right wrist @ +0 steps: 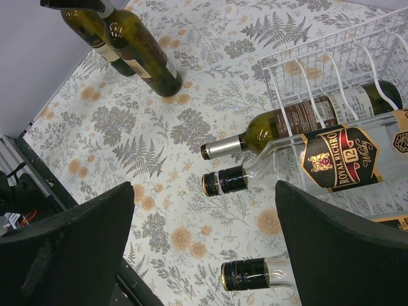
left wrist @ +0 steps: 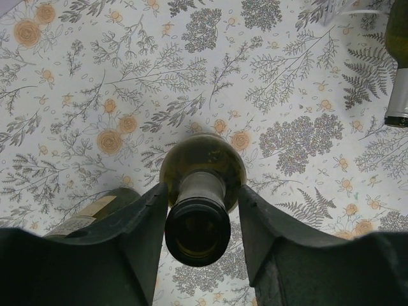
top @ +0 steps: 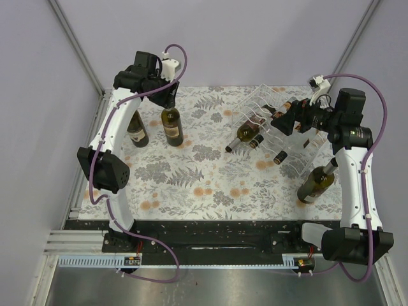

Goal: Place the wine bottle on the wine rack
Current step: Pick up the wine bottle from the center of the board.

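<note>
While left fingers [left wrist: 137,245] flank wine bottle [left wrist: 203,169] neck, base hidden beneath.

This looks like a robotics lab, a test cell rather than a home. Two robot arms, the left arm [top: 113,127] and the right arm [top: 357,175], are bolted at the near edge of the worktop [top: 191,185]. Plain pale walls [top: 38,95] close it in on three sides, joined by bare metal rails [top: 74,41]. Purple cables [top: 150,280] hang loose, and a slotted cable duct [top: 83,260] lies at the front. Only the flowered cloth [top: 159,169], the wine bottles [top: 172,126] and the white wire rack [top: 268,102] feel domestic.
</note>
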Action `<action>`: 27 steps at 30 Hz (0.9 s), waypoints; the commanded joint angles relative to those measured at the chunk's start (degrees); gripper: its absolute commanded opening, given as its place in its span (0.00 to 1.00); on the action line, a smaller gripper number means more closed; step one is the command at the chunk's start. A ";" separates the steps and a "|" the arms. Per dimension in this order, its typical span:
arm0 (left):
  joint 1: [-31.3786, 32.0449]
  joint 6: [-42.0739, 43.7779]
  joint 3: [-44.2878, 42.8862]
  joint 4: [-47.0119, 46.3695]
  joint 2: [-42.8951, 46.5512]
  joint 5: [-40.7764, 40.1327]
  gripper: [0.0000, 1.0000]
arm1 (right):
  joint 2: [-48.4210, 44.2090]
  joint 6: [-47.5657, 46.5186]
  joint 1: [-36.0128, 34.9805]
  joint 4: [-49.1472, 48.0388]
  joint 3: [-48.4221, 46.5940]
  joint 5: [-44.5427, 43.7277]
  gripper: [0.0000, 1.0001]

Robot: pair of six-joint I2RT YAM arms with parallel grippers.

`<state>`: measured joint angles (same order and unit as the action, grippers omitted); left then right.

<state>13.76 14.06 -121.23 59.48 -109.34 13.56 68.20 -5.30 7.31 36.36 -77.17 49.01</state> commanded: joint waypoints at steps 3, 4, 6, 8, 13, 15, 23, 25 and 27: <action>-0.31 -1.15 -0.24 -2.35 1.59 2.34 0.35 | -1.06 -1.12 0.25 0.20 -0.53 -0.23 1.00; -0.22 -1.32 -0.41 -2.35 1.50 2.43 0.29 | -1.06 -1.12 0.25 0.20 -0.62 -0.41 1.00; -0.22 -1.06 -0.32 -2.35 1.67 2.96 0.23 | -1.41 -1.47 0.25 0.03 -0.70 -1.20 1.00; -0.22 -1.06 -0.15 -2.35 1.85 3.14 0.17 | -1.67 -1.73 0.25 0.03 -0.71 -1.55 0.99; -0.22 -1.32 0.03 -2.36 2.64 4.72 0.09 | -1.76 -1.73 0.25 0.03 -1.06 -1.90 0.99; -0.22 -1.50 -0.32 -2.44 2.73 4.81 0.07 | -1.58 -1.82 0.25 0.12 -1.23 -1.99 1.00; -0.22 -1.85 -1.03 -2.53 4.48 5.16 0.00 | -1.67 -3.13 0.25 0.91 -2.20 -2.52 0.99; -0.14 -2.11 -1.03 -2.53 5.36 5.51 0.00 | -1.93 -3.49 0.25 0.73 -2.46 -3.22 0.99; -0.05 -2.29 -1.03 -2.36 6.50 6.38 0.00 | -1.94 -3.66 0.25 0.73 -2.90 -3.49 1.00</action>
<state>13.65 13.50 -121.01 59.46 -109.08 16.29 67.66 -7.35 7.31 37.04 -77.23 46.96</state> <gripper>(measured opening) 0.378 0.993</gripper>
